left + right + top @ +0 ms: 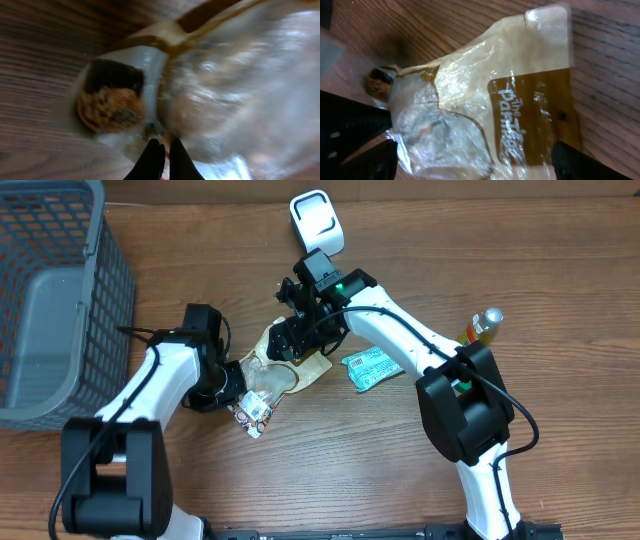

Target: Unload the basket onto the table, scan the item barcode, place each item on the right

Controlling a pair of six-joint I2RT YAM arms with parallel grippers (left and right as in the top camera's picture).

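View from overhead: bag (278,365) of snacks lying on table (560,240) at centre, between both arms. Left gripper (238,392) at the bag's near-left edge, jaws pressed together on the clear film. Right gripper (292,338) poised over the bag's far end, jaws spread, no grip apparent. White scanner (318,222) beyond the bag, well apart from it. Green packet (372,368) just right of the bag, bottle (487,325) further right, basket (60,300) at far left.

Left wrist view: jaws pinched shut on a fold of film at the bag's edge. Bag filling the frame, blurred. Round brown snack visible through the film. No barcode seen.

Right wrist view: bag's printed face up, brown band with pale lettering. Jaws wide to either side, holding nothing. Barcode label on this face, at the end by the left gripper.

Step in hand, by judgement: securing the bag for pickup; scan not yet begun. Next move likely to call for lifting by the pinched edge, then presenting the upper face, with its white barcode label, flat towards the scanner. Risks: thin film slipping from a one-corner pinch; creases obscuring the code.
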